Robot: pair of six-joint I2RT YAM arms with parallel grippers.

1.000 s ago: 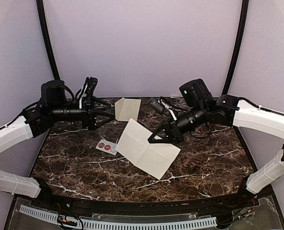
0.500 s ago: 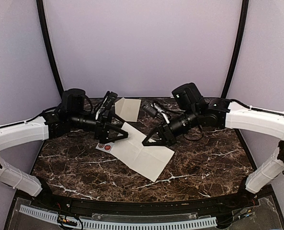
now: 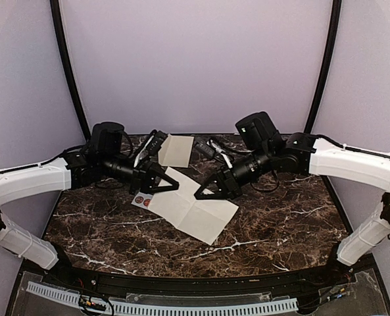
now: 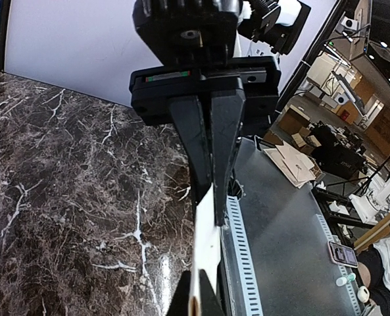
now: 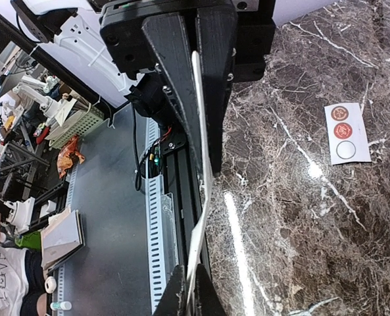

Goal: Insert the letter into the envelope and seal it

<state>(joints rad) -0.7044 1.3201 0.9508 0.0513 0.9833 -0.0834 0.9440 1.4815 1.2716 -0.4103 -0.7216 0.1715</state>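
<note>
Worktop: a dark marble worktop (image 3: 280, 224) is lying beneath everything, with both arms reaching in over it from the sides.
Letter: a large plain cream letter (image 3: 195, 210) with creases is held up skewed above mid-worktop, its far edge being gripped at two points.
Envelope: a smaller tan envelope (image 3: 176, 150) is lying at the back of the worktop, near the letter's far corner and outside it, apart from both grippers.
Left gripper: the left gripper (image 3: 171, 187) is clamping the letter's far left edge, its fingers (image 4: 224, 151) pressing together on the paper.
Right gripper: the right gripper (image 3: 200, 194) is pinching the letter's far right edge between closed fingers (image 5: 175, 85).
Sticker strip: a white sticker strip (image 3: 145, 199) with two red seals is lying below the letter's left edge.
</note>
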